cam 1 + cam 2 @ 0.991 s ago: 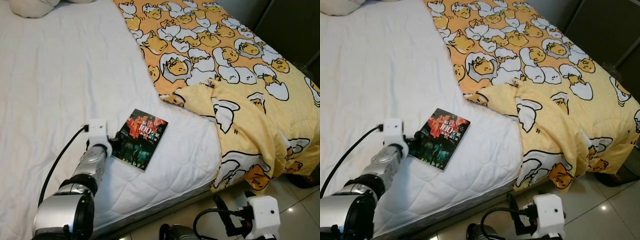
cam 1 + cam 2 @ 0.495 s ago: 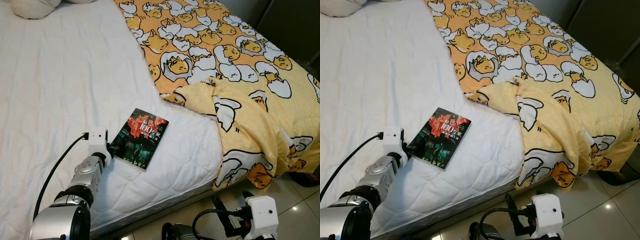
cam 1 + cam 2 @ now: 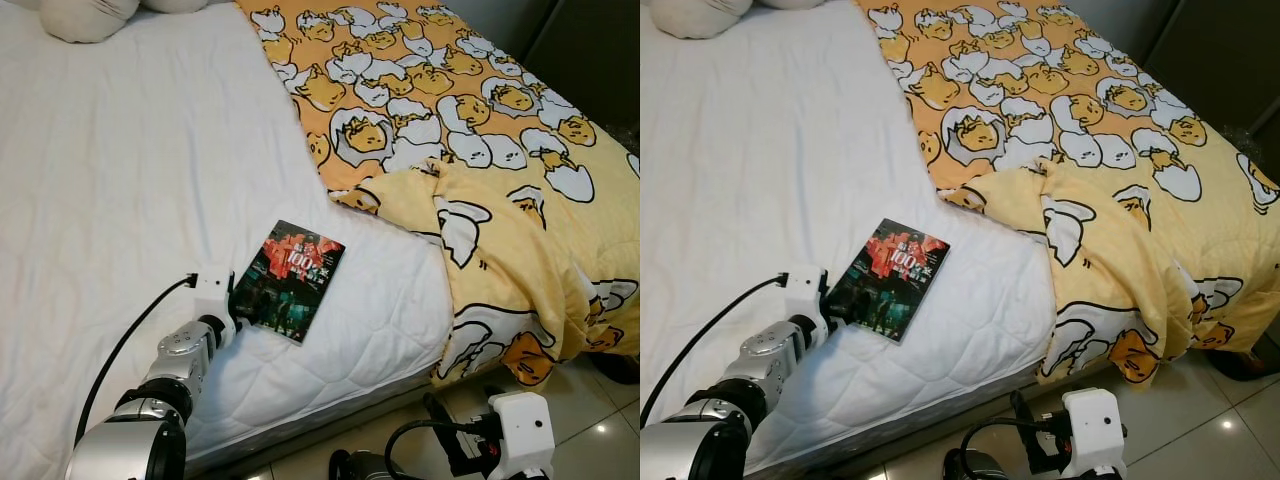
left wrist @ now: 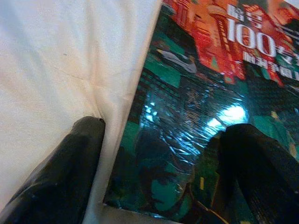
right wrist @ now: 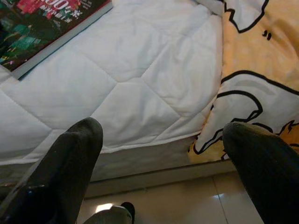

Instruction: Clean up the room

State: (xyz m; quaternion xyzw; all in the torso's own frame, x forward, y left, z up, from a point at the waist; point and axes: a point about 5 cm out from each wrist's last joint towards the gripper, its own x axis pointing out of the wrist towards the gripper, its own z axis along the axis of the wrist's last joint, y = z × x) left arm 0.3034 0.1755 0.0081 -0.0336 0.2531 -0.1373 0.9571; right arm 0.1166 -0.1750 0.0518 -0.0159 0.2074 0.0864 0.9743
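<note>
Left gripper (image 4: 161, 154): stretched out over the bed, sitting right at the near corner of the book. Fingers are spread apart, not clamped on anything. One finger (image 4: 70, 168) is hanging just above the white sheet just off the book's edge, the other (image 4: 254, 163) is just above the glossy cover. So it straddles the book's long edge.

Left arm (image 3: 175, 365): silver, reaching in from the near left, with a black cable looping off the white wrist box.

Book (image 3: 290, 279): flat on the mattress, cover up, close to the foot edge of the bed. Dark green and red cover with a big white "100" on it. It's tilted a bit off square with the bed.

Mattress cover (image 3: 120, 180): white, quilted, a bit wrinkled, takes up the left side of the bed.

Blanket (image 3: 470, 140): yellow-orange with a cartoon egg print, covers the right side of the bed, bunched up and hanging off the foot corner toward the floor. Near the book but not touching it.

Pillow (image 3: 85, 15): cream colored, up at the far end.

Right gripper (image 5: 163, 158): hanging low by the foot of the bed over the tiled floor (image 3: 590, 440), fingers wide apart, holding nothing, pointing at the mattress edge and the drooping blanket.
</note>
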